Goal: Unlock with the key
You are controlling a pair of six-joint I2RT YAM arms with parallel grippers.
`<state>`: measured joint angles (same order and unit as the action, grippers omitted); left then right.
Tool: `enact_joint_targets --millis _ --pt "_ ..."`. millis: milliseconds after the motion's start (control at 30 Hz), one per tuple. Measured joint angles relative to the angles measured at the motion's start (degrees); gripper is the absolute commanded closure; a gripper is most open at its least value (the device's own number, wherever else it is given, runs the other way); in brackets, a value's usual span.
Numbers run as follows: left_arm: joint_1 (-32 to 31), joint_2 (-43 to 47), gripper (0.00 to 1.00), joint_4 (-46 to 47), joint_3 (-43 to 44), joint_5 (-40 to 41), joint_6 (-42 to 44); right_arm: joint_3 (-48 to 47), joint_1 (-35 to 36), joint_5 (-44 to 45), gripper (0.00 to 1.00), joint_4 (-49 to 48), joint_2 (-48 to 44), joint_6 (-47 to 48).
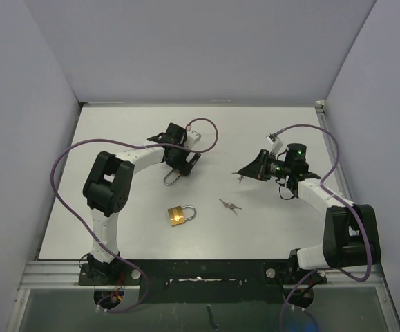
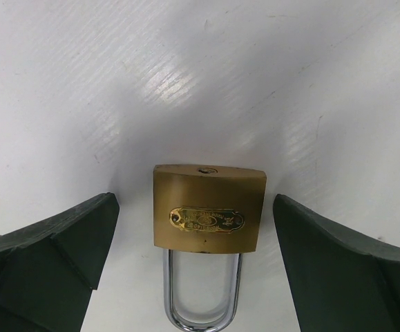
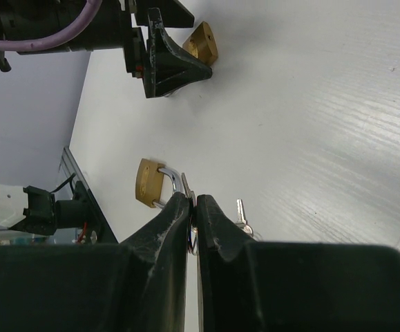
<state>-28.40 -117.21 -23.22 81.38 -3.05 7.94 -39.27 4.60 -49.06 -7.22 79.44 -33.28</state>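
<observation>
Left gripper gaped astride the brass padlock (keyhole end away); it needed a square body grip. Right gripper clenched the key.

A white surface sat boxed in by three plain, pale grey walls: a back wall, a left wall and a right wall. A metal rail ran along its near edge. Soft light glared off the surface, showing a faint grain.
</observation>
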Motion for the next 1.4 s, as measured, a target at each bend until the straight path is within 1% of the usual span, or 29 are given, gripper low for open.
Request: enact_joint_targets --millis 333,600,733,767,800,833,867,900,933,1233,1300,1400 --pt "0.0 0.1 0.19 0.7 -0.7 -0.7 -1.4 0.0 0.0 0.0 1.00 0.0 0.0 0.0" --pt "0.0 0.7 0.32 2.4 -2.1 -0.6 -2.5 0.0 0.0 0.0 1.00 0.0 0.0 0.0" --pt "0.0 1.0 0.41 3.1 -2.7 -0.5 -2.9 0.0 0.0 0.0 1.00 0.0 0.0 0.0" --pt "0.0 1.0 0.45 3.2 -2.9 -0.5 -2.9 0.0 0.0 0.0 1.00 0.0 0.0 0.0" --pt "0.0 1.2 0.52 3.5 -3.1 -0.5 -3.0 0.0 0.0 0.0 1.00 0.0 0.0 0.0" --pt "0.0 1.3 0.62 3.6 -3.4 -0.5 -3.0 0.0 0.0 0.0 1.00 0.0 0.0 0.1" --pt "0.0 1.4 0.79 3.9 -3.7 -0.5 -3.0 0.0 0.0 0.0 1.00 0.0 0.0 0.1" --pt "0.0 1.6 0.93 4.1 -4.0 -0.4 -2.8 0.0 0.0 0.0 1.00 0.0 0.0 0.1" --pt "0.0 1.7 1.00 4.3 -4.2 -0.3 -2.8 0.0 0.0 0.0 1.00 0.0 0.0 0.1" --pt "0.0 2.3 1.00 4.6 -4.7 -1.3 -2.2 0.0 0.0 0.0 1.00 0.0 0.0 0.1" --pt "-0.3 3.4 1.00 4.8 -5.9 -2.3 -1.5 0.0 0.0 0.1 1.00 0.0 0.0 0.1" --pt "-1.7 7.3 1.00 5.6 -10.5 -4.8 -0.8 0.0 0.2 0.7 1.00 0.3 0.0 0.4"
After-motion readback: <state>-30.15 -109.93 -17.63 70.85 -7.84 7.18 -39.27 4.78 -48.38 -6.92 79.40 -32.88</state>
